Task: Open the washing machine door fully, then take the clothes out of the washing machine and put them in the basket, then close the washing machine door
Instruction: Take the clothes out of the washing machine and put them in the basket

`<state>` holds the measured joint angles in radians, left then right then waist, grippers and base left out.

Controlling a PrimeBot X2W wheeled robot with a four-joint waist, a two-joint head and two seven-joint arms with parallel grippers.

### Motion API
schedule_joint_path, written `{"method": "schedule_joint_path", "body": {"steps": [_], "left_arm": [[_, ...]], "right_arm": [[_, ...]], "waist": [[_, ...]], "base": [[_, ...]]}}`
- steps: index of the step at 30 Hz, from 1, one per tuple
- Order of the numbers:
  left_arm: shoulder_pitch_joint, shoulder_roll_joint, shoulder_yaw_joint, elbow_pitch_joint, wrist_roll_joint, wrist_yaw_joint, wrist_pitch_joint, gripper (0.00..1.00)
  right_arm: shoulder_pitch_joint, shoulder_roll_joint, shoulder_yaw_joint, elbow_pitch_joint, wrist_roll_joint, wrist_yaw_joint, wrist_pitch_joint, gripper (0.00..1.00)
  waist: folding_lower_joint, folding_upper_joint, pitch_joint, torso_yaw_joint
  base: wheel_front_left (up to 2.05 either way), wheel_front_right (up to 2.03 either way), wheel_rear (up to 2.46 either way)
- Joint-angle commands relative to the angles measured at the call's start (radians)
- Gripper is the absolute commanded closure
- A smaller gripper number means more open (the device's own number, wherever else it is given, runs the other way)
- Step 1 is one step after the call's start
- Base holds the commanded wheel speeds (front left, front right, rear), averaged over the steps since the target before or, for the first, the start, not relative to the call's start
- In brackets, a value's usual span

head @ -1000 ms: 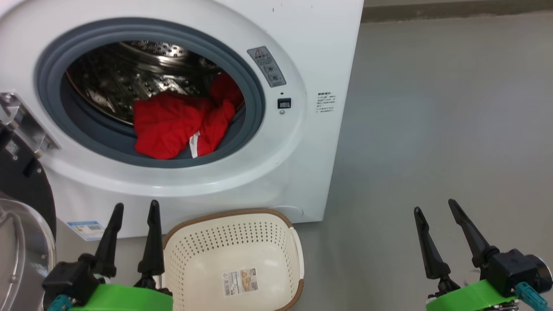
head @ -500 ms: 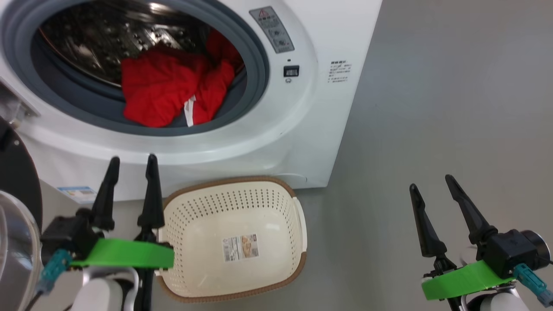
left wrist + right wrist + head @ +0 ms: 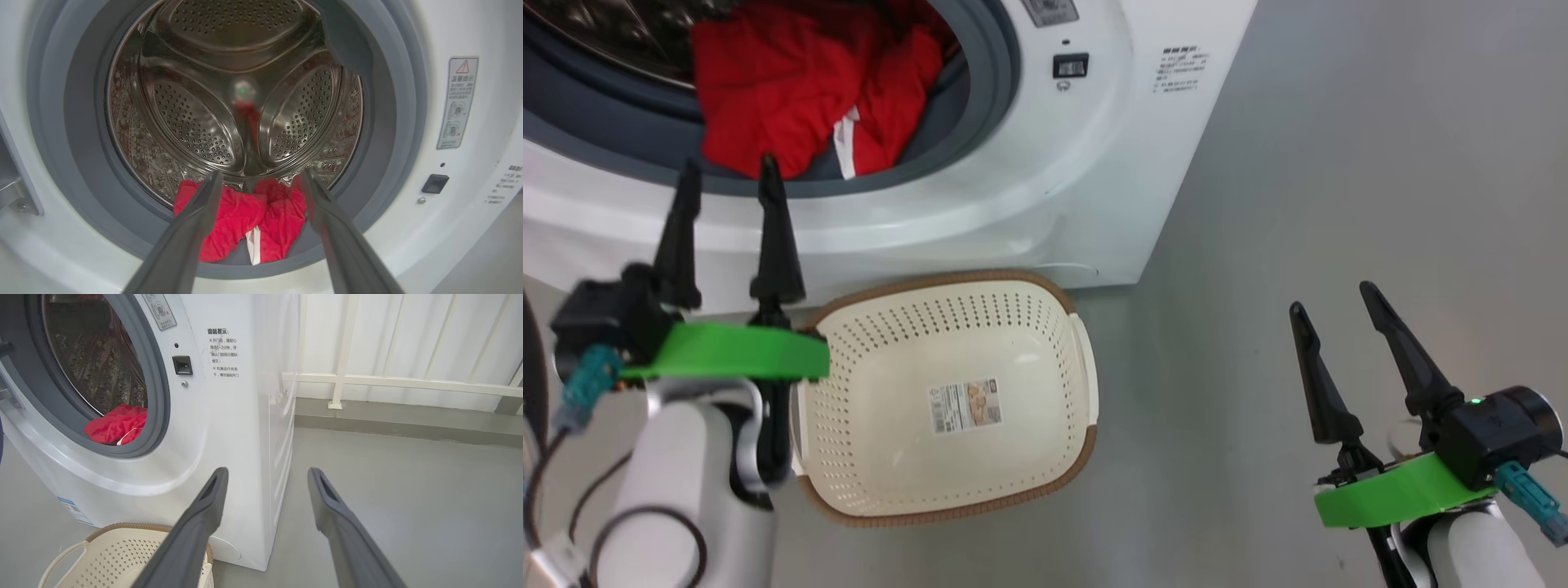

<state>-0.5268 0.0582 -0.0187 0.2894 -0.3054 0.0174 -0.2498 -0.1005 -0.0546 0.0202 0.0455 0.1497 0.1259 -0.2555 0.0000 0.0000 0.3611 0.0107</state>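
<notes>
While right tool [image 3: 1331,298] and left tool [image 3: 729,167] still spread, latter now nearer the clothes [image 3: 768,90].

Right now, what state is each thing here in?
Big white front-loading washing machine: mouth uncovered.
Bright red fabric clothes: heaped at the front of the drum.
Cream perforated plastic basket: upright, holds only a paper label.
Left gripper: open, empty.
Right gripper: open, empty.

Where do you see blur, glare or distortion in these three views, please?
Head view: the left gripper is slightly blurred, the basket sharp. Left wrist view: its own jaws are soft near the lens, and the drum throws glints and a blurred green reflection. Right wrist view: jaws soft, the washing machine crisp.
</notes>
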Motion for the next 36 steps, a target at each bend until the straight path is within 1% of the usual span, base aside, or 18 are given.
{"method": "schedule_joint_path", "body": {"steps": [1, 6, 14, 19, 27, 31, 36], "left_arm": [[-0.059, 0.025, 0.039, 0.001, 0.016, 0.005, -0.012, 0.0], [-0.136, 0.026, 0.05, 0.049, 0.02, 0.006, -0.012, 0.0], [-0.299, 0.032, 0.065, 0.168, 0.025, -0.001, -0.012, 0.0], [-0.402, 0.041, 0.069, 0.261, 0.039, 0.003, -0.012, 0.0], [-0.546, 0.071, 0.055, 0.452, 0.071, 0.033, -0.005, 0.0], [-0.608, 0.095, 0.042, 0.557, 0.092, 0.063, 0.04, 0.0], [-0.674, 0.121, 0.032, 0.673, 0.099, 0.082, 0.121, 0.0]], "right_arm": [[-0.032, -0.011, 0.03, -0.032, -0.008, 0.005, -0.006, 0.0], [-0.05, -0.019, 0.035, -0.034, -0.007, 0.005, -0.006, 0.0], [-0.08, -0.033, 0.048, -0.039, -0.009, 0.005, -0.006, 0.0], [-0.102, -0.044, 0.053, -0.042, -0.011, 0.005, -0.006, 0.0], [-0.128, -0.05, 0.068, -0.039, -0.011, 0.005, -0.006, 0.0], [-0.134, -0.047, 0.062, -0.033, -0.016, 0.005, -0.006, 0.0], [-0.139, -0.042, 0.067, -0.028, -0.019, 0.005, -0.006, 0.0]], "waist": [[0.0, 0.0, 0.054, -0.01], [0.0, 0.0, 0.092, -0.014], [0.0, 0.0, 0.167, -0.016], [0.0, 0.0, 0.21, -0.02], [0.0, 0.0, 0.251, -0.035], [0.0, 0.0, 0.257, -0.046], [0.0, 0.0, 0.257, -0.062]], "base": [[0.0, 0.0, 0.0], [0.0, 0.0, 0.0], [0.0, 0.0, 0.0], [0.0, 0.0, 0.0], [0.0, 0.0, 0.0], [0.0, 0.0, 0.0], [0.0, 0.0, 0.0]]}}
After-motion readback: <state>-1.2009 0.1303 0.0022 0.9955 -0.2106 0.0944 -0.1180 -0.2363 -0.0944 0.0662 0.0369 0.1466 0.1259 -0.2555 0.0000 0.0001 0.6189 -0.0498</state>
